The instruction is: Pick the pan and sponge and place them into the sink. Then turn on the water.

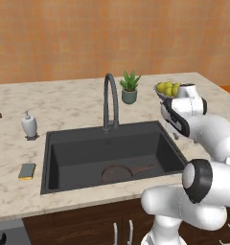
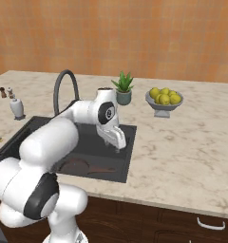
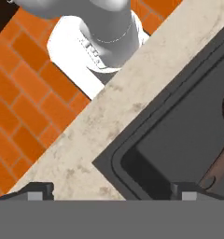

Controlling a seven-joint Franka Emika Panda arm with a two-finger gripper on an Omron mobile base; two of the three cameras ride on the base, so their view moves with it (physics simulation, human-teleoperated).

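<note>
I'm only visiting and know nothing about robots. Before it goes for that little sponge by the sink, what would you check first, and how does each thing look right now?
1. Pan already in the sink: ok, it lies flat on the basin floor.
2. Sponge free to take: ok, it sits alone on the counter left of the sink.
3. Hand empty and open: ok, fingertips far apart, nothing between them.
4. Hand near the sponge: not ok, it is above the sink's right edge, opposite side.
5. Faucet in the arm's path: cannot tell how much room there is.
6. Water off: ok, none running.
</note>
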